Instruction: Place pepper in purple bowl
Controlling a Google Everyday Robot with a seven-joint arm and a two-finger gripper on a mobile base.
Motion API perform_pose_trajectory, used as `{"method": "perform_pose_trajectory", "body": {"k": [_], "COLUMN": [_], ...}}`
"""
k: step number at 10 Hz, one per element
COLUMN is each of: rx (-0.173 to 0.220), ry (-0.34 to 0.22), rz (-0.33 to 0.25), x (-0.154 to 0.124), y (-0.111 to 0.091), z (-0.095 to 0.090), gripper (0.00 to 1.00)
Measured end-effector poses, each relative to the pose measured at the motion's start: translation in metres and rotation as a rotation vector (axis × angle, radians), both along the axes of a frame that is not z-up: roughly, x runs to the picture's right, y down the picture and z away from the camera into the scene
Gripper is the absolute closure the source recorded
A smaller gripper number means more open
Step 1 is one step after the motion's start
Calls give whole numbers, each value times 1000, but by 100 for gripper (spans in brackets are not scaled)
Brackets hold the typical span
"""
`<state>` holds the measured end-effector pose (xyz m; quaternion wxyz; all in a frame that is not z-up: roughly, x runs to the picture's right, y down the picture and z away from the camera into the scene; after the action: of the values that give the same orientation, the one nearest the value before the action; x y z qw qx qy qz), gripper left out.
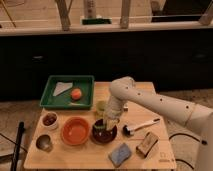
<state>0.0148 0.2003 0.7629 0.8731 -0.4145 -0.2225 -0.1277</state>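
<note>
— Pepper (101,127) first: where is it?
— A slim green shape lies at the left inner side of the purple bowl (104,133), right under the gripper (109,122); whether it rests on the bowl's floor or hangs from the gripper, I cannot tell.
— And the arm?
— The white arm (150,102) comes in from the right edge, bends at a rounded elbow above the worktop's (90,156) middle, and drops steeply down; the gripper sits low over the purple bowl, just inside its rim.
— The other containers?
— An orange bowl (76,131) stands just left of the purple one, nothing showing inside it; a small white bowl (49,120) further left holds something dark reddish; a metal cup (44,143) stands near the front left corner; a green tray (67,92) at the back left carries a round orange fruit (76,94) and a pale cloth (62,88); a pale green cup (101,106) stands behind the purple bowl, partly hidden by the arm.
</note>
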Motion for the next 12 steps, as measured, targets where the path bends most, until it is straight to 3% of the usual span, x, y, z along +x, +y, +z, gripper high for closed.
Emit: {"method": "perform_pose_trajectory", "body": {"k": [2, 7, 9, 12], "rx": [-4, -2, -1, -2], "ry": [1, -15, -17, -20], "rz": [1, -24, -38, -53], "x": [0, -6, -9, -8], "y": [2, -1, -3, -5], "z": [0, -10, -14, -18], "gripper": [75, 26, 20, 20]}}
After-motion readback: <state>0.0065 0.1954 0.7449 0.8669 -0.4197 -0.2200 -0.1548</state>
